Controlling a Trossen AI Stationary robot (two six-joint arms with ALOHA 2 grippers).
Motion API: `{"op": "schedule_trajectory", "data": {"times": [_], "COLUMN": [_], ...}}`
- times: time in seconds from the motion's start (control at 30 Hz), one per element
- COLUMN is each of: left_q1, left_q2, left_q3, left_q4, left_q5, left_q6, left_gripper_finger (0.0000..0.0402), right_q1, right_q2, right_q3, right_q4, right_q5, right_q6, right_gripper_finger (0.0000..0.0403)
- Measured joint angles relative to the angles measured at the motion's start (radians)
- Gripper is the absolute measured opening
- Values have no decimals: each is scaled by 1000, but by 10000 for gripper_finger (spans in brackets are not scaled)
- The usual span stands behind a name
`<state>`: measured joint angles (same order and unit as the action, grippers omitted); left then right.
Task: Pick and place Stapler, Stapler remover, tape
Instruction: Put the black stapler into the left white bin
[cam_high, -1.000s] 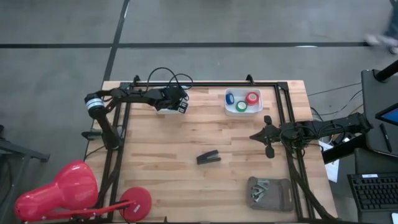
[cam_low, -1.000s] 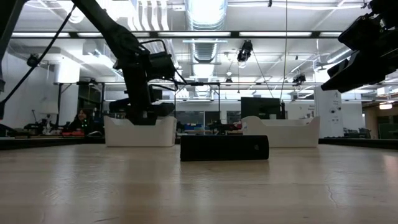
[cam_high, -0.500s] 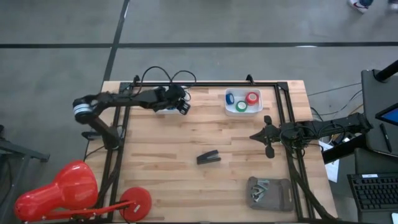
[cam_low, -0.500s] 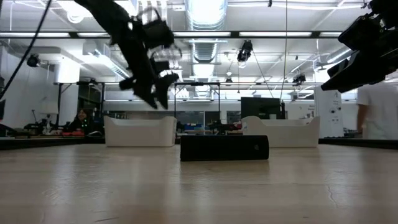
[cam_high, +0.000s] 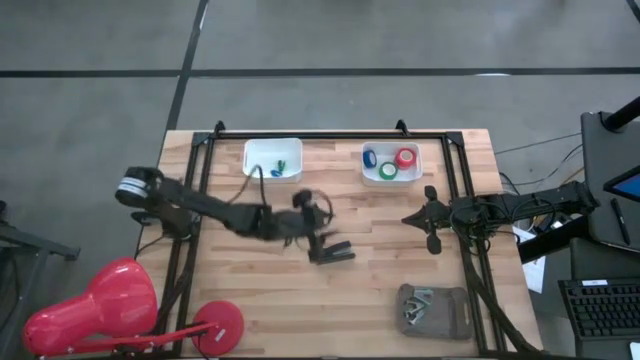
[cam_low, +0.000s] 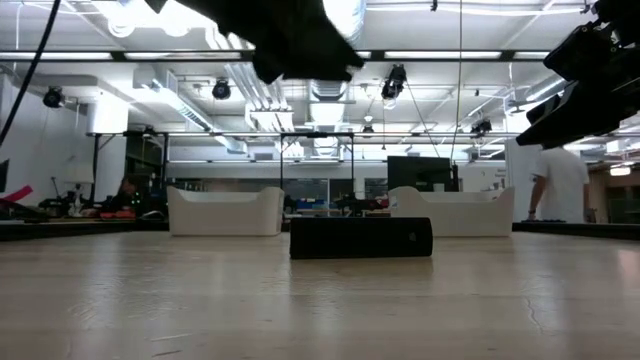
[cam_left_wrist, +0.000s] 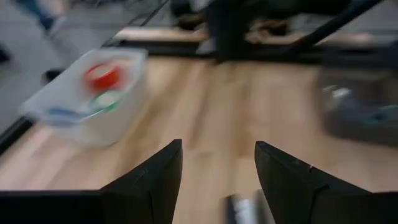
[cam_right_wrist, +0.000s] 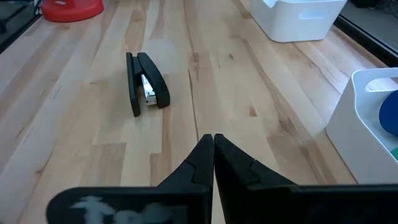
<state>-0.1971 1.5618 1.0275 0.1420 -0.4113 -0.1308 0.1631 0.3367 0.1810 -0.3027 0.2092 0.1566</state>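
Note:
The black stapler (cam_high: 337, 253) lies flat on the wooden table near its middle; it also shows in the low view (cam_low: 360, 238) and the right wrist view (cam_right_wrist: 146, 83). My left gripper (cam_high: 317, 236) hovers open just left of and above it, blurred in the low view (cam_low: 300, 40); its wrist view shows the fingers apart (cam_left_wrist: 217, 149) and the stapler (cam_left_wrist: 242, 208) below them. Red, blue and green tape rolls (cam_high: 390, 162) lie in the far right white bin (cam_high: 413, 152). My right gripper (cam_high: 432, 222) waits shut (cam_right_wrist: 213, 138) at the right side.
A second white bin (cam_high: 258, 152) at the far edge holds small green and blue things (cam_high: 280, 166). A grey pouch (cam_high: 433, 310) lies near the right front corner. A red lamp (cam_high: 90, 305) stands on the table near the left front corner. A black frame (cam_high: 330, 134) borders the table.
My left gripper has risen out of the far left bin and swung quickly toward the table's near edge and right, ending over the stapler. Small green and blue things now show in that bin. The stapler and my right arm have kept still.

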Motion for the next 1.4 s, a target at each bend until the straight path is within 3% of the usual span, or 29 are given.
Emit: {"op": "schedule_trajectory", "data": {"times": [0.2,0.33,0.73,1.4], "left_q1": [-95,-97,-100,-99], "left_q2": [130,223,424,456], "left_q3": [0,24,120,122], "left_q4": [247,303,274,60], "left_q5": [-24,-26,-51,-6], "left_q6": [55,29,-25,-130], "left_gripper_finger": [204,204,204,179], "right_q1": [0,0,0,0], "right_q2": [1,1,1,1], "right_q3": [0,0,0,0], "right_q4": [0,0,0,-2], "right_q5": [0,0,0,0], "right_q6": [0,0,0,0], "right_gripper_finger": [8,8,8,8]}}
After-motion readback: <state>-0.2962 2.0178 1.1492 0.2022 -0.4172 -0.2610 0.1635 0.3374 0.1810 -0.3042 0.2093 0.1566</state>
